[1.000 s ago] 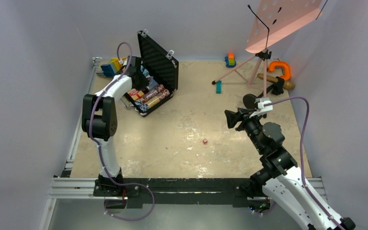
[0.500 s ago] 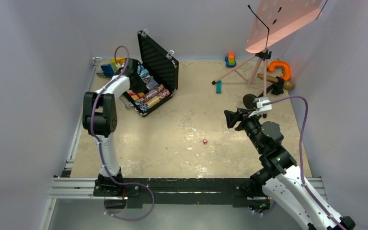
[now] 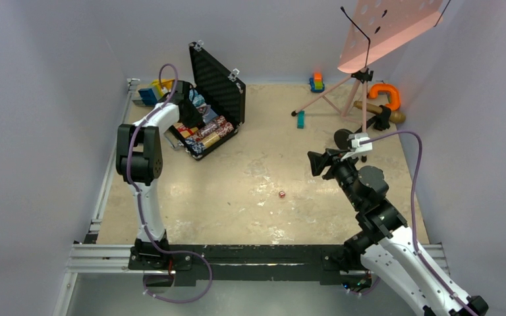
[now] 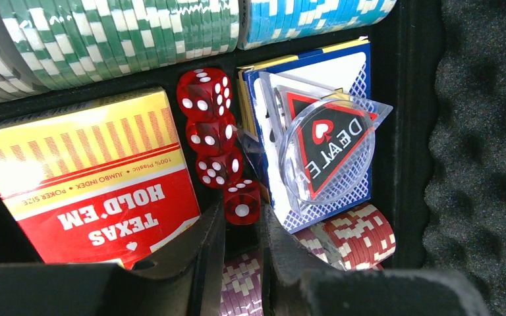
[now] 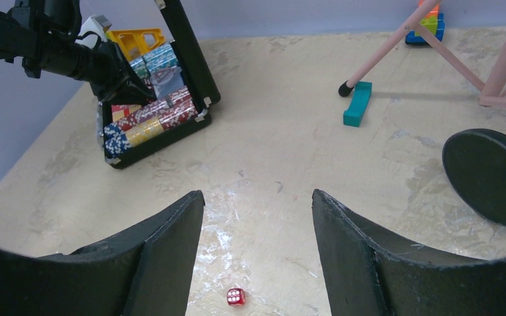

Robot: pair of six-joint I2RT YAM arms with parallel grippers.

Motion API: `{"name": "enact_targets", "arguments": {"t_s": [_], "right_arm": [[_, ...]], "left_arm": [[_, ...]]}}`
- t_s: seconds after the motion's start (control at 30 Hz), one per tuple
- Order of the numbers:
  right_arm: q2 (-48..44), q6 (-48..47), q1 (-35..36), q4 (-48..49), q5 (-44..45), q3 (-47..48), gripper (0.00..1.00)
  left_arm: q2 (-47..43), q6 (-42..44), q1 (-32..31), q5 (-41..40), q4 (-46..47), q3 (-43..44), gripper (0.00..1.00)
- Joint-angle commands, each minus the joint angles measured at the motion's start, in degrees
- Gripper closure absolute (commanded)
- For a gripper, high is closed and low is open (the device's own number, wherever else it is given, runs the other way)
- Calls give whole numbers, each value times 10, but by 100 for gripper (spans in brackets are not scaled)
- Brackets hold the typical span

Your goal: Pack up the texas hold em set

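Note:
The black briefcase [image 3: 219, 82] stands open at the back left, holding chip stacks [image 3: 212, 131]. My left gripper [image 3: 188, 108] reaches into it. In the left wrist view my left gripper [image 4: 242, 214] is shut on a red die [image 4: 242, 204] at the near end of a row of four red dice [image 4: 211, 131], between the orange-red card box [image 4: 85, 178] and a blue deck with a clear dealer button [image 4: 326, 155]. Another red die [image 3: 281, 194] lies on the table. My right gripper [image 5: 258, 197] is open, raised off to the right of it; the die [image 5: 235, 297] shows between its fingers.
Blue and yellow toy blocks [image 3: 153, 91] sit left of the case. The pink music stand [image 3: 382, 26] stands at the back right, with a teal block [image 3: 300, 119], an orange clamp [image 3: 385, 95] and a black disc [image 5: 491, 174] around it.
My left arm has shifted a little down, deeper into the case. The right arm and the die on the table have not moved.

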Motion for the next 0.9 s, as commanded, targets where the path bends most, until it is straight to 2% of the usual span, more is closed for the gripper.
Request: {"name": "enact_targets", "arguments": {"t_s": [0.0,0.2,0.5,0.87], "right_arm": [[0,2,-2,17,11,4,35],[1,2,-2,17,11,4,35],[0,2,-2,17,11,5,35],[0,2,-2,17,11,4,35]], "left_arm": [[-1,-5,5,-10,0,6,99],[-13,-8,5,-25,3,-2,79],[-32,3,5,-42,-1,1,62],[-60,17,5,-52,13,-13,63]]}}
